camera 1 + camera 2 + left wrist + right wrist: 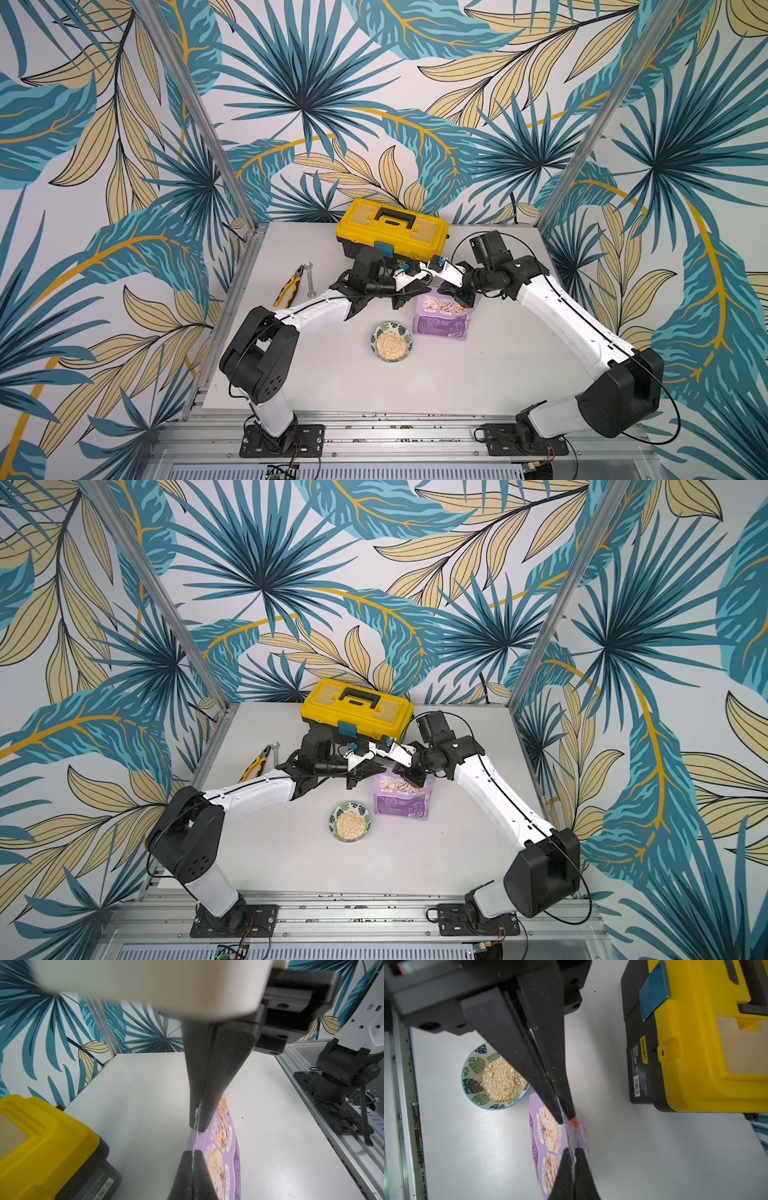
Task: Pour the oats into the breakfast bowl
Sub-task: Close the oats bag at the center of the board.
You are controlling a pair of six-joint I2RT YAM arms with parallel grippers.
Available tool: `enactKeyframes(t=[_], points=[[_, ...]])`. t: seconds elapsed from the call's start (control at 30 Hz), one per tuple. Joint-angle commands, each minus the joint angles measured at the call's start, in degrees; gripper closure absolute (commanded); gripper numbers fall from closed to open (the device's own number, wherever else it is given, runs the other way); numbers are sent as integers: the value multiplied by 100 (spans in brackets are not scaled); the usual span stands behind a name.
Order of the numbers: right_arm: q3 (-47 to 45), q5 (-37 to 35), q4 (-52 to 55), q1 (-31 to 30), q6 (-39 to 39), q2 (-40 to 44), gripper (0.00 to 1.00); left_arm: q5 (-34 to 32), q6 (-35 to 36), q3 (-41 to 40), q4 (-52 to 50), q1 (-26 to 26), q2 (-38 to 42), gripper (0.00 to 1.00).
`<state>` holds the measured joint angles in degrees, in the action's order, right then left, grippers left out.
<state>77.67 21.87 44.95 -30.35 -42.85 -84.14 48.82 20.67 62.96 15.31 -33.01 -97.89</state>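
Both tools are gripping the top seam of the light purple stand-up plastic pouch [442,326]. The left tool [192,1153] is clamping one stretch of the seam and the right tool [573,1152] is clamping another stretch close by, each with its jaws pressed tight on the film. The pouch is standing upright on the white surface [498,374], just beside the small round white ceramic bowl with a green leaf print [473,1064] and near the yellow-and-black plastic toolbox [390,228]. Pale beige oat flakes [501,1080] are lying heaped in the bowl, so the pour is looking largely done and the step in hand is probably parking the pouch. Doing that well is calling for a flat-seated base, one tool opening at a time, and a straight lift away, so no finger is dragging the film and tipping the pouch toward the bowl.
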Motion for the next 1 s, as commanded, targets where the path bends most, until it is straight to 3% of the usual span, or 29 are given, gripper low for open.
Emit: enactKeyframes(t=[0.0, 0.07, 0.13, 0.2, 0.3, 0.33, 0.43, 0.5, 0.57, 0.7, 0.8, 0.83, 0.87, 0.9, 0.97], points=[[74, 21, 11, -59, 106, -158, 98, 197, -32, 22, 444, -58, 22, 100], [94, 78, -26, -69, 160, -186, 75, 203, -15, 32, 413, -58, 24, 100], [65, 131, -87, -74, 169, -220, 71, 212, -38, 37, 416, -62, 30, 100], [57, 176, -117, -77, 162, -279, 76, 217, -53, 41, 427, -63, 35, 100], [69, 154, -94, -79, 95, -323, 97, 218, -71, 41, 438, -58, 57, 100], [60, 99, -84, -77, 80, -304, 100, 204, -59, 37, 424, -57, 63, 100], [-37, -82, -112, -27, 33, -157, 100, 173, -11, 24, 369, -60, 70, 100], [-99, -176, -152, 53, 32, -43, 81, 176, -4, 19, 346, -59, 73, 100], [-150, -259, -104, 116, 9, 58, 77, 168, 4, 15, 322, -62, 77, 100], [-163, -354, 123, 201, -41, 117, 100, 137, 51, 1, 271, -64, 95, 100], [-202, -433, 194, 253, -44, 155, 100, 125, 53, -3, 262, -58, 103, 100], [-232, -470, 181, 276, -45, 177, 88, 125, 52, -5, 262, -62, 103, 100], [-260, -506, 168, 302, -40, 205, 84, 124, 54, -4, 257, -61, 103, 100], [-275, -515, 176, 326, -46, 229, 84, 123, 63, -3, 242, -61, 111, 100], [-269, -468, 242, 359, -73, 258, 96, 120, 77, -3, 213, -56, 112, 100]])
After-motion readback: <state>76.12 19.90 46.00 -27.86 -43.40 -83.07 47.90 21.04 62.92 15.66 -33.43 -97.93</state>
